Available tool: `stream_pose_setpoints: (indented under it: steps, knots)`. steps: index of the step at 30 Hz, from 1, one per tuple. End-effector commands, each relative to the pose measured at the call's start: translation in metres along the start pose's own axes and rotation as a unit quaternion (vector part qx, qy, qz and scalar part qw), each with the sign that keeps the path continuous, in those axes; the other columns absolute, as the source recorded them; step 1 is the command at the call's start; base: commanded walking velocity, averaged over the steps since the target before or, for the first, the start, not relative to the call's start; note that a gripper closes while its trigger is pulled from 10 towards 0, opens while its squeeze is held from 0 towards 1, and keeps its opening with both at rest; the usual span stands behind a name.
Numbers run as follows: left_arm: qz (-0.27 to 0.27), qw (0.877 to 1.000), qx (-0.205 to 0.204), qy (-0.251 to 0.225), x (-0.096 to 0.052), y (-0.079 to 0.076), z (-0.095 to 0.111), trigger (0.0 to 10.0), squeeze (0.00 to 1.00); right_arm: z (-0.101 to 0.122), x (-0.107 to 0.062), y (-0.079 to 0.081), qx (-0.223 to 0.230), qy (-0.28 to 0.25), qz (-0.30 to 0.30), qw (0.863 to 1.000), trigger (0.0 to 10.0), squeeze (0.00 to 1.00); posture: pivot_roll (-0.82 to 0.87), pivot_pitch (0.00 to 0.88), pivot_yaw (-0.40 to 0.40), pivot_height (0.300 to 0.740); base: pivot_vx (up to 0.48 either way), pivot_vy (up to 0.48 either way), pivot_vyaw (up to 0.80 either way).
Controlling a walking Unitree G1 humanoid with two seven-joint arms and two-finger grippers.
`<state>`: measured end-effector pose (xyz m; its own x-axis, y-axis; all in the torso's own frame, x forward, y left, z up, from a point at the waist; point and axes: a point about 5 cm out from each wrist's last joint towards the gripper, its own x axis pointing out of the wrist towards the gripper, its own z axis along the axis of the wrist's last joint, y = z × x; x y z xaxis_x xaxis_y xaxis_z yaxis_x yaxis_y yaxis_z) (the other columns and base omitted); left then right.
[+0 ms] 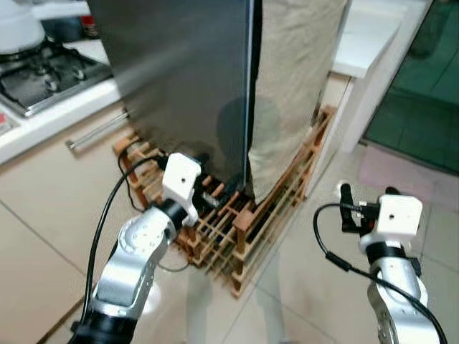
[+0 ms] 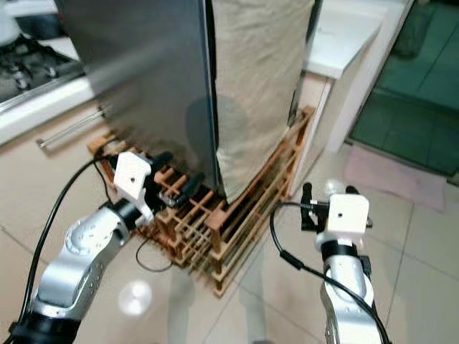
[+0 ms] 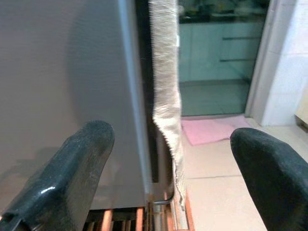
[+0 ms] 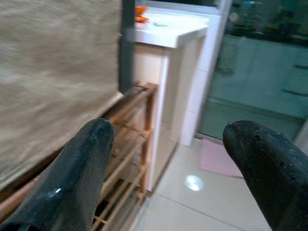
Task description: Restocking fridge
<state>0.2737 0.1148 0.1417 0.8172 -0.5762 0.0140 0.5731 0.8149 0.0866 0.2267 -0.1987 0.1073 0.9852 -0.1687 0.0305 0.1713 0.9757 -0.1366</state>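
A dark grey fridge (image 1: 179,72) stands on a low wooden slatted rack (image 1: 265,215). A beige cloth (image 1: 294,86) hangs down its right side. My left gripper (image 1: 208,175) is open, low in front of the bottom of the fridge door, just above the rack. In the left wrist view its fingers (image 3: 72,163) frame the door's edge (image 3: 134,96) and the cloth (image 3: 166,72). My right gripper (image 1: 368,193) is open and holds nothing, over the tiled floor to the right of the rack. The right wrist view looks past its fingers (image 4: 72,173) at the cloth (image 4: 53,72) and rack (image 4: 134,110).
A gas stove (image 1: 43,72) sits on the counter at the back left, with a drawer handle (image 1: 97,132) below. A white counter (image 1: 366,36) stands right of the fridge. A glass door (image 1: 423,86) and pink mat (image 1: 401,165) lie at the far right.
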Motion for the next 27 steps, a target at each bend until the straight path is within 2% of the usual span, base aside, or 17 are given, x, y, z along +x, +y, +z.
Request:
stream_pose_setpoints:
  steps: [1, 8, 14, 19, 21, 22, 24, 26, 27]
  knots:
    - [0.006, 1.000, 0.009, 0.003, -0.001, 0.004, 0.000, 10.0, 0.00, -0.001, -0.001, 0.002, 0.000, -0.002, 0.000, 1.000, 10.0, 0.00, -0.13, 0.000, 0.045, 0.736, 0.000, 0.000, -0.73]
    - [0.039, 0.999, 0.018, 0.006, 0.000, 0.009, -0.001, 10.0, 0.00, -0.003, 0.001, 0.006, -0.006, 0.002, 0.008, 1.000, 10.0, 0.00, -0.12, 0.000, 0.040, 0.736, 0.000, 0.000, -0.73]
    - [0.089, 0.996, -0.027, 0.013, 0.000, 0.017, -0.006, 10.0, 0.00, -0.003, 0.002, 0.004, -0.008, 0.003, 0.005, 1.000, 10.0, 0.00, -0.12, 0.000, 0.035, 0.736, 0.000, 0.000, -0.75]
    - [0.141, 0.988, -0.066, 0.025, 0.001, 0.025, -0.014, 10.0, 0.00, -0.002, 0.004, 0.001, -0.013, -0.003, -0.007, 1.000, 10.0, 0.00, -0.13, 0.000, 0.040, 0.736, 0.000, 0.000, 0.00]
    - [0.180, 0.981, -0.061, 0.039, -0.006, 0.034, -0.021, 10.0, 0.00, -0.001, 0.004, 0.001, -0.011, -0.005, -0.008, 1.000, 10.0, 0.00, -0.13, 0.000, 0.041, 0.736, 0.000, 0.000, 0.00]
    - [0.221, 0.972, -0.061, 0.054, -0.017, 0.043, -0.029, 10.0, 0.00, 0.000, 0.002, 0.001, -0.009, -0.010, -0.010, 1.000, 10.0, 0.00, -0.13, 0.000, 0.041, 0.736, 0.000, 0.000, 0.00]
    - [0.261, 0.960, -0.068, 0.079, -0.033, 0.051, -0.041, 10.0, 0.00, 0.001, -0.002, 0.000, -0.007, -0.017, -0.013, 1.000, 10.0, 0.00, -0.13, 0.000, 0.039, 0.736, 0.000, 0.000, 0.00]
    - [0.268, 0.957, -0.066, 0.085, -0.037, 0.053, -0.044, 10.0, 0.00, 0.001, -0.004, 0.001, -0.006, -0.018, -0.014, 1.000, 10.0, 0.00, -0.13, 0.000, 0.039, 0.736, 0.000, 0.000, 0.00]
    - [0.259, 0.961, -0.056, 0.076, -0.040, 0.052, -0.045, 10.0, 0.00, 0.001, -0.006, 0.002, -0.007, -0.025, -0.012, 1.000, 10.0, 0.00, -0.12, 0.000, 0.037, 0.736, 0.000, 0.000, 0.00]
